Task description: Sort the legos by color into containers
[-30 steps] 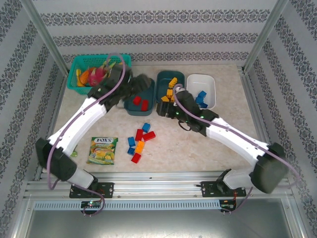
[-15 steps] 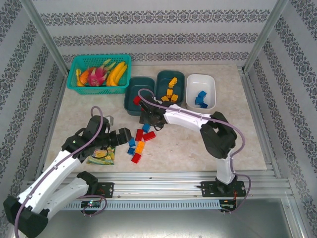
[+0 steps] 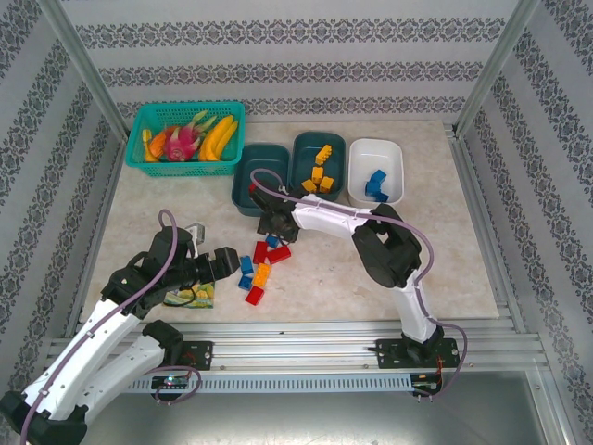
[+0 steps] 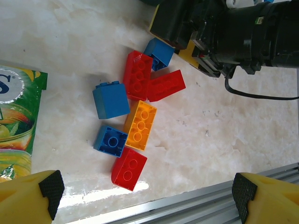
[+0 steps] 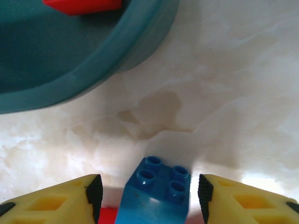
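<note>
- The right gripper (image 3: 271,225) is down at the table (image 3: 445,241), just in front of the left dark teal tub (image 3: 264,158). Its jaws are partway open with a blue brick (image 5: 158,196) standing between the fingers. There's a gap on both sides, so it's around the brick and not squeezing it.
- The left gripper (image 4: 145,189) is spread really wide with nothing in it. It hangs just left of the loose pile (image 3: 259,269) and points at it.
- Besides that blue one, the loose pile has three red, two blue and one orange-yellow, all bunched up in the middle of the table.
- The tubs sit in a row at the back. The left dark teal tub has a red brick (image 5: 81,4) in it, the middle dark teal tub (image 3: 296,165) holds orange-yellow bricks (image 3: 320,171), and the white tub (image 3: 375,151) has blue bricks (image 3: 375,184).
- A snack packet (image 4: 16,126) lies just left of the pile, partly under the left arm.
- A mesh basket (image 3: 185,168) of fruit sits in the back left corner.
</note>
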`<state>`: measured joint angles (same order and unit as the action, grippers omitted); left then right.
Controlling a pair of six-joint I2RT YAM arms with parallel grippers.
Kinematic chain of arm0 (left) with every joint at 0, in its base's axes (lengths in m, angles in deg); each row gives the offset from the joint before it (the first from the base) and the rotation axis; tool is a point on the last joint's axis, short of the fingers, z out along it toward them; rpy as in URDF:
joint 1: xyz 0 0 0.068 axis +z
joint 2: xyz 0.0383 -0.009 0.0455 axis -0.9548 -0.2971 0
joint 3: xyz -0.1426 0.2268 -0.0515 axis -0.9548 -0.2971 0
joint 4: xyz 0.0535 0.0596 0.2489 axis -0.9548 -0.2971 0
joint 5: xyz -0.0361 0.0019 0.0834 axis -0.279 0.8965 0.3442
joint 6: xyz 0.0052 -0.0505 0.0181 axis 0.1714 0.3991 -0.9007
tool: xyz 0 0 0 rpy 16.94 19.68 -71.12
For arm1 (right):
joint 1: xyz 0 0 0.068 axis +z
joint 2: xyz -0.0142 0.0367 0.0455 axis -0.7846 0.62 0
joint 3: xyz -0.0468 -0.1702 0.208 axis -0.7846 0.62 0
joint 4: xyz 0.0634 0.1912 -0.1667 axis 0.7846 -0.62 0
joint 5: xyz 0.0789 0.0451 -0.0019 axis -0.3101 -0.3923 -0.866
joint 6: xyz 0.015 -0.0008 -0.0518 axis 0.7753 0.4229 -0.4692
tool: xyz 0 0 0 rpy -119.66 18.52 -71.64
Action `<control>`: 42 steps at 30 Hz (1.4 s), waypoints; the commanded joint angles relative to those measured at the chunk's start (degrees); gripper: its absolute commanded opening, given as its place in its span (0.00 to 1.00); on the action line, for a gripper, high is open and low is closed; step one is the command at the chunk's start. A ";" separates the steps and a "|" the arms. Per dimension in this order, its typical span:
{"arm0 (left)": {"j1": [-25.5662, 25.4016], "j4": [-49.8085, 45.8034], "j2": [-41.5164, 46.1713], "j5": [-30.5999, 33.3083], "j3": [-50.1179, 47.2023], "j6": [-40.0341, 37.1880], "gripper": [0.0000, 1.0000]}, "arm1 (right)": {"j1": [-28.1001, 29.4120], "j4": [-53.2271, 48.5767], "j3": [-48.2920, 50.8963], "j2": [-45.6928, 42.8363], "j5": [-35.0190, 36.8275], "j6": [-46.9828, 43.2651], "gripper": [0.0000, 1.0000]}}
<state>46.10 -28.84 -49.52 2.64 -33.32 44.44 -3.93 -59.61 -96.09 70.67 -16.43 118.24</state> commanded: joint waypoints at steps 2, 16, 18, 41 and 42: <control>-0.02 -1.26 0.23 -0.92 -0.46 0.46 0.95 | 1.03 -1.23 -1.27 2.02 -1.23 3.21 0.54; -0.02 2.30 -1.81 -2.93 -0.51 0.09 0.94 | 0.94 -3.83 -2.29 -0.40 3.50 3.13 0.25; -0.06 4.01 -3.17 -3.95 0.11 -0.23 0.94 | 0.86 -5.17 -2.57 -2.29 5.14 1.66 0.24; -7.40 23.02 -54.93 -12.48 39.88 -6.13 0.91 | -35.30 -6.19 1.74 -15.88 -2.45 -23.22 0.22; -7.53 23.08 -56.65 -12.69 41.43 -5.96 0.91 | -36.45 -6.51 -0.84 -13.05 -4.21 -23.50 0.22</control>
<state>39.37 -8.36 -103.66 -8.97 4.36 39.63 -38.47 -65.58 -92.00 52.64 -14.16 99.09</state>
